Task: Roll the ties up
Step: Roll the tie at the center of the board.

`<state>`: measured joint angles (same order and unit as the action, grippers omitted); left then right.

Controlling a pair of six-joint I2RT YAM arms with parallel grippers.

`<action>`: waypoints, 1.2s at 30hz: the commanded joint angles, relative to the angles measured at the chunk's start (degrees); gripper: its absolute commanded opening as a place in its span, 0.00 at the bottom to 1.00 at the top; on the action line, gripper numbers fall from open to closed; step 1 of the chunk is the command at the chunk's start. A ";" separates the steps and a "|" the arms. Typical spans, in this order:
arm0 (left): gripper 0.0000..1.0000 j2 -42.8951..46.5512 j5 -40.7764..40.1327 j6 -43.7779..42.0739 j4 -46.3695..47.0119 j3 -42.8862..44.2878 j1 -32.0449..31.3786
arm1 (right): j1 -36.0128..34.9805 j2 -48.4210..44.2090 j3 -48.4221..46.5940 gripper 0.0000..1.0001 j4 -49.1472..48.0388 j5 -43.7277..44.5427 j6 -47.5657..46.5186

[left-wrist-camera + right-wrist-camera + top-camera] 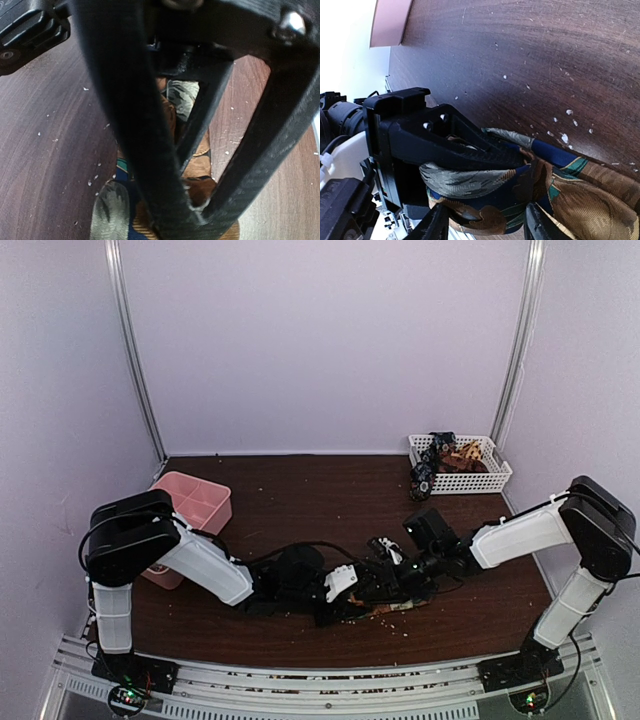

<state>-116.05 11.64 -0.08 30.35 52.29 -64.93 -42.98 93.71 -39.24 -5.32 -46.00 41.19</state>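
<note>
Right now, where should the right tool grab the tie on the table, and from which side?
I'd grip the rolled bunch of the tie, right at the left tool's fingers, coming in at a slant from the right. That part is bunched up and narrow, so the open right tool can probably span its width.

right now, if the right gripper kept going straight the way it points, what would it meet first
The tie, bunched right at the right gripper; close behind sits the left gripper, shut on the same fabric, though depth is unclear.
</note>
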 commanded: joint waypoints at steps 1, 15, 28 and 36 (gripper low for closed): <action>0.35 -2.74 0.31 -0.70 -5.81 -1.29 -0.20 | -0.26 -0.78 -1.22 0.51 -3.53 0.48 2.52; 0.44 -1.60 -0.39 -0.54 -3.19 -2.60 -0.18 | 0.04 3.27 2.23 0.00 -6.92 0.55 4.47; 0.72 4.11 -3.73 -1.50 12.72 -6.04 -0.20 | 5.29 4.81 8.34 0.00 -4.97 0.71 0.40; 0.75 0.61 -3.01 -0.92 16.30 -3.87 -0.20 | 9.10 6.59 8.13 0.00 -0.20 3.16 -4.48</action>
<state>-113.82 8.69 -0.97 41.32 46.72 -65.19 -34.79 97.23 -32.36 -15.11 -49.95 40.64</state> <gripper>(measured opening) 0.752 0.033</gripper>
